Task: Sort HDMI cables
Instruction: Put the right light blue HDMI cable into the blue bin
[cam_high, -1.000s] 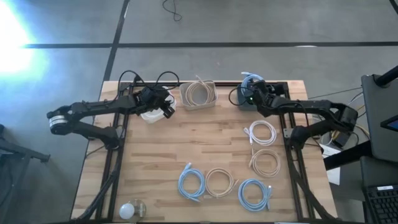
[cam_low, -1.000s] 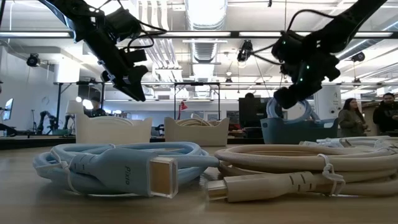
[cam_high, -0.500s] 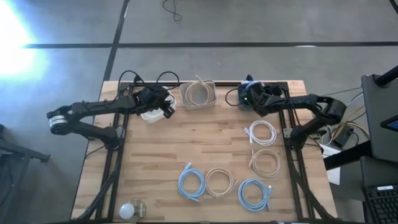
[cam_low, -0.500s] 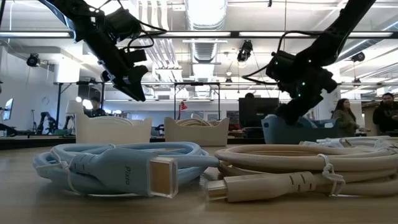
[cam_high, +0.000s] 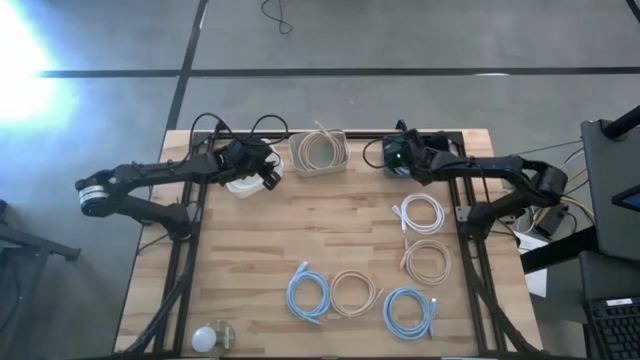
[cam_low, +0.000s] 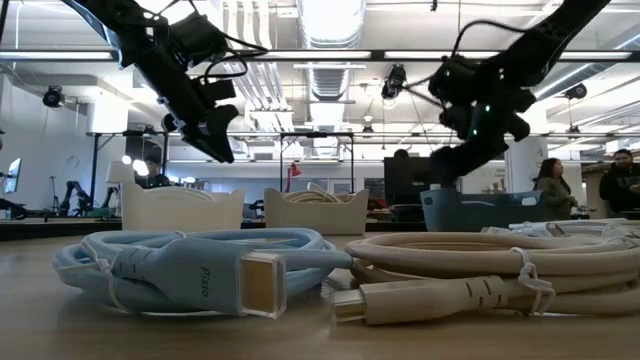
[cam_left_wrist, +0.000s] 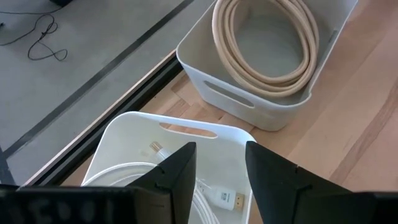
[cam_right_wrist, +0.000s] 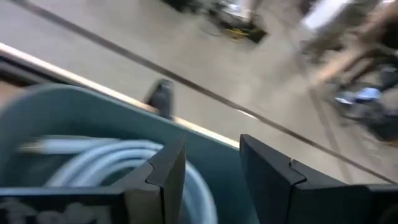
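My right gripper (cam_right_wrist: 211, 177) stands open over the blue bin (cam_right_wrist: 74, 106) at the table's far right, touching nothing. A light blue HDMI cable (cam_right_wrist: 93, 158) lies coiled inside that bin. My left gripper (cam_left_wrist: 221, 177) waits open above the white bin (cam_left_wrist: 124, 134), which holds a white cable (cam_left_wrist: 227, 198). The beige bin (cam_left_wrist: 249, 99) between the two holds a beige coil (cam_left_wrist: 267, 43). Loose coils lie flat on the table: white (cam_high: 420, 213), beige (cam_high: 427, 262), light blue (cam_high: 308, 295), beige (cam_high: 355, 293) and light blue (cam_high: 410, 311).
The three bins stand in a row along the table's far edge (cam_low: 180, 208) (cam_low: 315, 210) (cam_low: 480, 210). A small white round object (cam_high: 212, 337) sits at the near left corner. The middle of the left half of the wooden top (cam_high: 230, 270) is bare. People stand in the room behind.
My right gripper held a light blue coil hanging above the blue bin. It sank a little toward the bin, tipped toward level and opened. The coil has dropped into the bin and lies there.
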